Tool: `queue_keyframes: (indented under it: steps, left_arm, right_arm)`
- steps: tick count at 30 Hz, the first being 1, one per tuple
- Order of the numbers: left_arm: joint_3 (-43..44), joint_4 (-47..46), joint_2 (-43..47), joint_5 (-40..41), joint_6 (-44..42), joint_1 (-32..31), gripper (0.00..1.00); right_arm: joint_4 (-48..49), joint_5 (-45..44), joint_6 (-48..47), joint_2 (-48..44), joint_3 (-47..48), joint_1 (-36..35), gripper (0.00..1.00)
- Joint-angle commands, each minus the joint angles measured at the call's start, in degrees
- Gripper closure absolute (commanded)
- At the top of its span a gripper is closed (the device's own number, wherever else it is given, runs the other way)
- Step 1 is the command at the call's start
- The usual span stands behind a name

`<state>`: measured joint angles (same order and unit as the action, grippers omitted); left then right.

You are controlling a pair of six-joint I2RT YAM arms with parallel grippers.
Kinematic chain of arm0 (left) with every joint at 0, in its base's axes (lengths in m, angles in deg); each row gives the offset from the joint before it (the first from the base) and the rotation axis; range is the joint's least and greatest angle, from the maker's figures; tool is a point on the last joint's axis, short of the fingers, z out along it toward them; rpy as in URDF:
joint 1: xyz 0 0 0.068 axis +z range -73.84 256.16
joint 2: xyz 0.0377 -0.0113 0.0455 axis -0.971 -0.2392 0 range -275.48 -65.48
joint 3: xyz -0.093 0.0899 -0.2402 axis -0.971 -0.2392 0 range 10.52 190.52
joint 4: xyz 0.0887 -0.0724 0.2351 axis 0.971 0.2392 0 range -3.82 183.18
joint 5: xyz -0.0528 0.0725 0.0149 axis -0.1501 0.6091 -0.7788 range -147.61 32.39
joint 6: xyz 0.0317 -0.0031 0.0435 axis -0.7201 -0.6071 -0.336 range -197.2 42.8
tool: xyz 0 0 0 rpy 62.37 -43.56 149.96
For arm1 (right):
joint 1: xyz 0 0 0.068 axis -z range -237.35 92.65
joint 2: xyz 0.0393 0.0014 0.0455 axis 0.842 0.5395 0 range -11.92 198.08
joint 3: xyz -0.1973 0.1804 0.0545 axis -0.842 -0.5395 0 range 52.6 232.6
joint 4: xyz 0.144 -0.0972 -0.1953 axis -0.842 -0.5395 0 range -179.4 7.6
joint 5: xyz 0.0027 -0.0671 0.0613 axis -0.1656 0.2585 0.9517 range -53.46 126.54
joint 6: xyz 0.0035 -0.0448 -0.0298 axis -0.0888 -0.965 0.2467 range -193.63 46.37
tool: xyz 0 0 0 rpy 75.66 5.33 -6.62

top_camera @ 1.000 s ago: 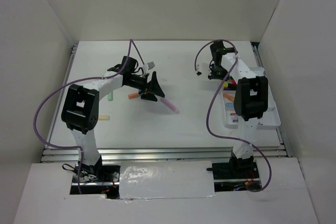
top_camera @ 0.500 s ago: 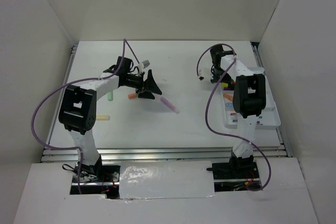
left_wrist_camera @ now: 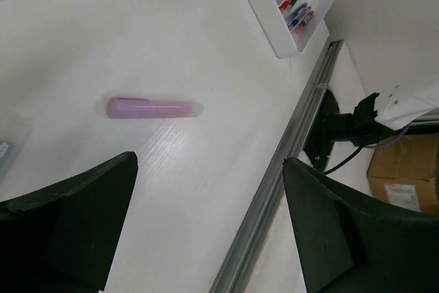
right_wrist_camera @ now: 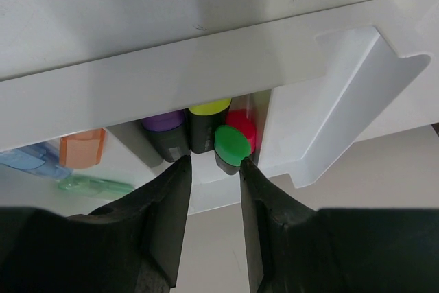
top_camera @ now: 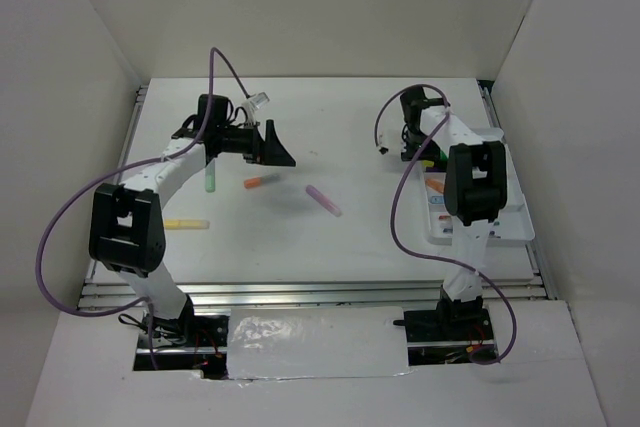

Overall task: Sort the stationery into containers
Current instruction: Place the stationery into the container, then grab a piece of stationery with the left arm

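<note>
One pink marker (top_camera: 323, 200) lies slantwise between the tray (top_camera: 522, 230) and the nearer, wide-open, empty left gripper (top_camera: 278, 144); right gripper (right_wrist_camera: 213, 162) barely parted, hold unclear.

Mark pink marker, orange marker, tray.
pink marker (left_wrist_camera: 154, 108): left wrist view, middle of the barrel.
orange marker (top_camera: 259, 183): top view, middle of the body.
tray (left_wrist_camera: 263, 15): left wrist view, outer side wall.

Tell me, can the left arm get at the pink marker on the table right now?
Probably yes. The left gripper hangs open above the table, and the pink marker lies alone just ahead of it, nothing on or against it.
</note>
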<state>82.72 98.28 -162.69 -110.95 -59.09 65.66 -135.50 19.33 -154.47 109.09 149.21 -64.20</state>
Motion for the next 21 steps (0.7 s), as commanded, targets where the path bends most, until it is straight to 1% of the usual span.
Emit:
queue_keyframes:
  steps: [1,3,4,5,6,7,8,9,10,12,13,14,15,17,18,20,21]
  left_arm:
    - [2.50,3.81,-0.61,-2.12,-6.85,0.92,0.01]
    - [2.94,5.12,-0.35,1.64,-9.74,0.66,0.01]
    - [3.20,6.00,-0.18,3.32,-11.59,0.05,0.01]
    - [3.90,7.75,-0.09,4.99,-15.87,-0.30,0.01]
    - [4.08,8.55,0.26,7.35,-17.39,-1.00,0.01]
    - [4.17,9.17,1.05,12.94,-21.41,-2.32,0.01]
    - [4.43,9.95,1.32,14.39,-27.10,-2.85,0.01]
    - [4.87,12.05,1.67,14.93,-30.47,-3.29,0.01]
    - [5.05,12.77,2.45,16.15,-36.07,-4.25,0.01]
    - [4.70,13.65,3.69,17.74,-40.50,-4.96,0.01]
    - [4.53,13.74,4.74,18.62,-44.26,-5.49,0.01]
    - [4.09,13.74,5.27,18.80,-46.04,-5.75,0.01]
    - [3.91,14.18,5.80,18.63,-50.32,-6.11,0.01]
    - [3.73,16.45,5.98,14.51,-57.71,-6.02,0.01]
    - [3.99,19.69,5.63,13.10,-65.75,-6.11,0.01]
    - [4.78,22.08,4.14,10.72,-71.69,-6.81,0.01]
    - [5.48,24.44,3.26,10.54,-76.51,-7.16,0.01]
  right_arm:
    - [2.30,1.82,0.32,-6.21,0.41,-0.09,0.58]
    - [1.86,5.86,2.08,-8.15,1.90,-0.79,0.59]
    - [0.64,7.79,4.70,-10.33,4.08,-0.88,0.60]
    - [0.37,12.25,6.29,-11.66,5.15,-1.14,0.60]
    - [0.28,14.64,7.96,-13.15,6.03,-1.15,0.61]
    - [0.28,16.84,11.46,-16.30,6.56,-1.23,0.61]
    - [0.80,21.73,13.06,-18.16,6.22,-1.15,0.61]
    - [1.68,23.70,14.55,-20.53,5.43,-1.06,0.61]
    - [4.99,25.72,17.96,-25.34,2.29,-0.62,0.61]
    - [9.75,30.98,21.93,-30.98,-2.20,0.17,0.62]
    - [13.95,33.01,25.69,-36.41,-7.01,1.04,0.61]
    - [15.12,37.03,26.69,-38.98,-9.23,1.66,0.61]
    - [16.70,38.21,28.35,-43.71,-13.34,2.01,0.60]
    - [17.68,39.09,30.20,-47.43,-16.97,1.93,0.58]
    - [18.46,39.53,32.82,-50.84,-20.03,1.84,0.58]
    - [18.21,40.24,37.93,-54.64,-22.95,1.93,0.53]
    - [17.69,40.67,39.43,-55.61,-23.66,1.93,0.51]
